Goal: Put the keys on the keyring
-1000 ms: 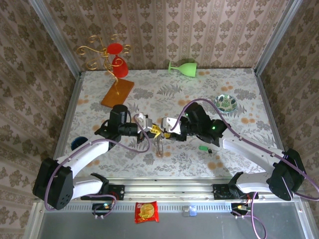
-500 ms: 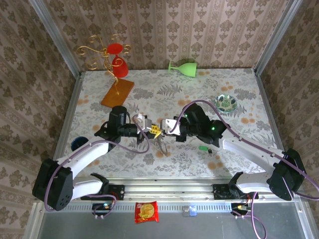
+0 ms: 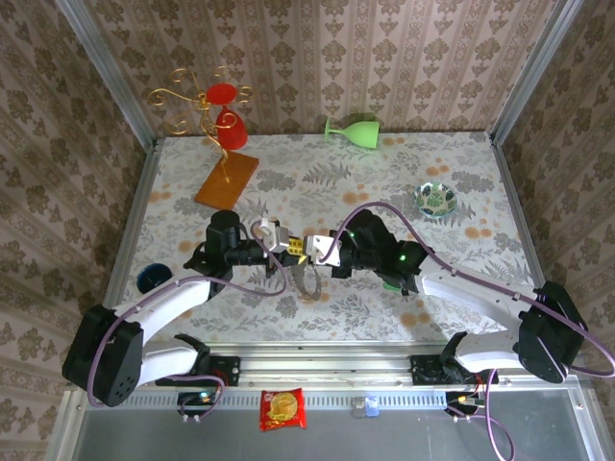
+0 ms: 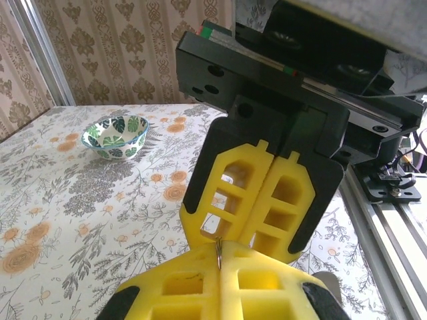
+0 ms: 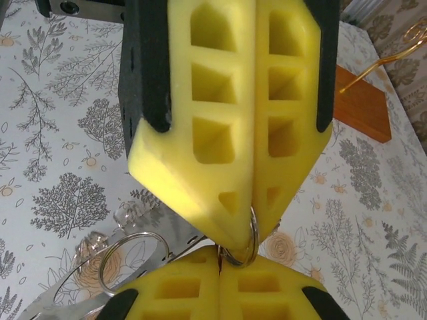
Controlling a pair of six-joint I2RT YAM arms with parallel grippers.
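Over the worktop's near-middle I hold left gripper (image 3: 294, 248) and right gripper (image 3: 309, 252) tip to tip, both pinched shut on a small metal ring (image 5: 249, 237), keyring (image 3: 306, 279) dangling beneath. Looks mid-threading; next I'd part the coil.

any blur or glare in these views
Top external: evenly lit, sharp, no glare. Left wrist: its own fingers at the bottom look soft, the patterned bowl crisp. Right wrist: the pinched metal ring is sharp, with a slight glint.
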